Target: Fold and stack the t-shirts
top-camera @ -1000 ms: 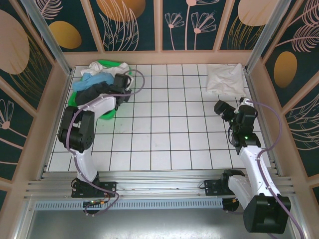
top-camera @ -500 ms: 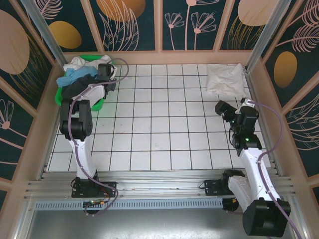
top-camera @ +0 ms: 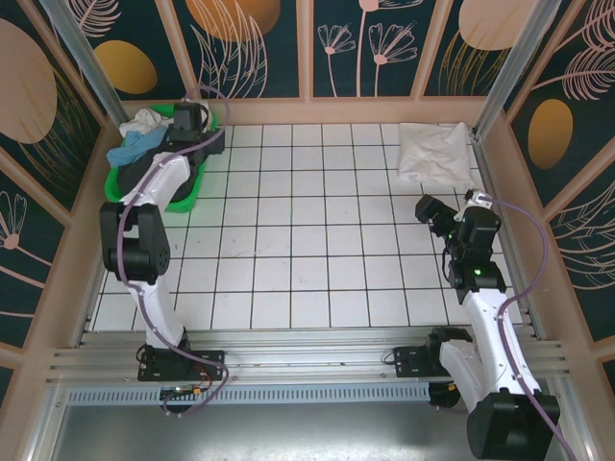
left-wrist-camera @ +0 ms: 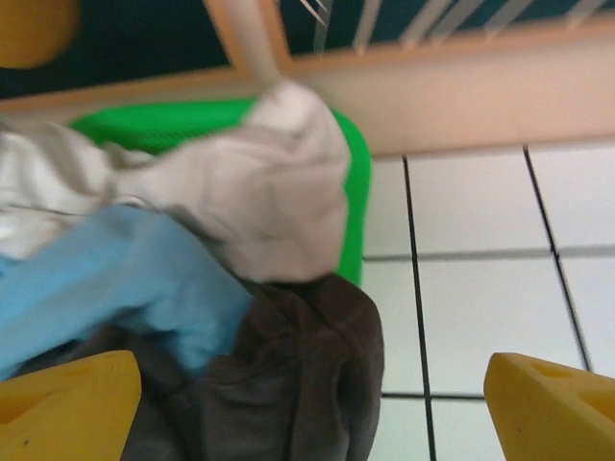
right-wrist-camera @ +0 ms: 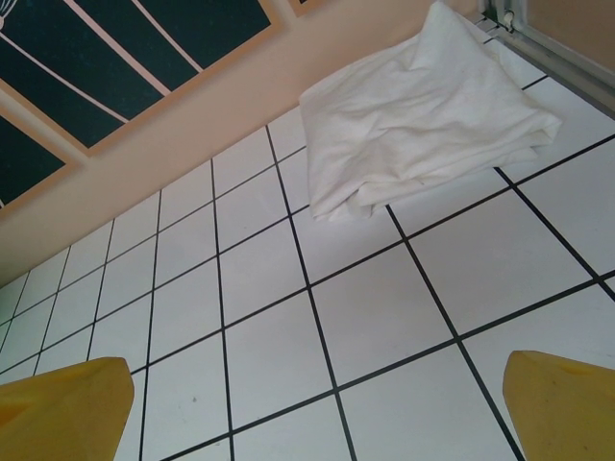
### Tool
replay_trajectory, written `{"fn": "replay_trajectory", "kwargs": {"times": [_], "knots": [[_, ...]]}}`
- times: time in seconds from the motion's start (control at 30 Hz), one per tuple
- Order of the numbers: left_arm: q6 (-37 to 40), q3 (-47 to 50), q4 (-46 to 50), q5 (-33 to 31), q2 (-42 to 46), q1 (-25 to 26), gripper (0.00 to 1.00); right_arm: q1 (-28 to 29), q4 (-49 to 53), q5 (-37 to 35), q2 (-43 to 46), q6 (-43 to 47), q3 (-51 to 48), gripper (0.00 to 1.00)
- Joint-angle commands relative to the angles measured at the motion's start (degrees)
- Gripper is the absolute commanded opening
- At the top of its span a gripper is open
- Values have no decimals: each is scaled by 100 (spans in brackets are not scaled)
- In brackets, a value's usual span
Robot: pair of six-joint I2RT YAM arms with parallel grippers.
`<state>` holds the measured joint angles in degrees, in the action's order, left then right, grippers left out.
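In the upper left of the top view the left hand [top-camera: 187,120] hangs over the green basket [top-camera: 117,182], which sits in the far left corner of the tiled table [top-camera: 317,240]. In the left wrist view its two yellow fingertips [left-wrist-camera: 67,403] stand spread wide at the bottom corners of the frame, with nothing pinched between them. Below them lies a heap of t-shirts. A white shirt [left-wrist-camera: 274,197] is bunched at the top against the basket's green rim. A light blue shirt [left-wrist-camera: 115,279] sits at the left, just under the white one. A dark charcoal shirt [left-wrist-camera: 307,365] is at the bottom centre and bulges up at the basket's right rim.

At the right of the top view the right hand [top-camera: 432,213] hovers above bare tiles, its fingers spread and holding nothing. A second white shirt [right-wrist-camera: 423,115] lies in a loosely folded bundle in the upper right corner of the table, well apart from that hand and close to the back wall.
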<state>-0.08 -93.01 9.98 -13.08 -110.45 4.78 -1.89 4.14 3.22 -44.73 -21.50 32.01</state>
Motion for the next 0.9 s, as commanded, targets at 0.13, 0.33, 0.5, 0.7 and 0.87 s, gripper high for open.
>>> {"fn": "replay_trajectory", "kwargs": {"times": [0.13, 0.33, 0.5, 0.7, 0.87], "knots": [[-1613, -337, 1005, -4, 29, -371, 84, -40, -168, 274, 52, 146, -211, 99], [-1805, 346, 605, 1345, 191, -365, 74, -40, -247, 392, 43, 121, -264, 99], [-1813, 157, 913, 1473, -194, -363, 62, -42, -298, 504, 35, 92, -301, 99], [-1751, 126, 1012, 1088, -413, -367, 54, -44, -286, 525, 52, 90, -310, 99], [-1691, -116, 1149, 710, -547, -363, 48, -39, -289, 538, 70, 84, -318, 99]]}}
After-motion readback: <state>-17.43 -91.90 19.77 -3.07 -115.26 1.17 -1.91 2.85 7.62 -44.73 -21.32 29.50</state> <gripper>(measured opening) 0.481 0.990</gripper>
